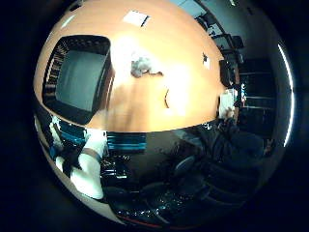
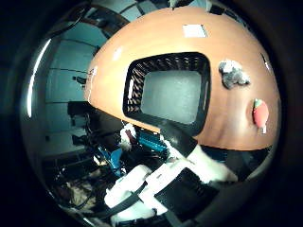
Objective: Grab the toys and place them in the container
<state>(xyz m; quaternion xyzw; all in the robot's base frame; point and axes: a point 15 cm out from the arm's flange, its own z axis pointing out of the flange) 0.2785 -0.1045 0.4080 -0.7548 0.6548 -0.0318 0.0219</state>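
A black slatted basket [image 2: 135, 90] stands on the orange-brown table, and nothing lies on its grey bottom. Beside it on the table lies a grey fluffy toy [image 2: 233, 73]. A little further along the table lies a red toy with a green tip [image 2: 260, 113], close to the table's edge. My hand [image 2: 180, 182] hangs well above the table's near edge, away from both toys. Its white and black fingers [image 1: 91, 164] look relaxed and hold nothing.
A white sheet of paper [image 2: 195, 30] lies on the far part of the table beyond the basket. Black office chairs [image 1: 227, 65] stand past the table's near side. Dark clutter fills the floor below the near edge [image 1: 159, 193].
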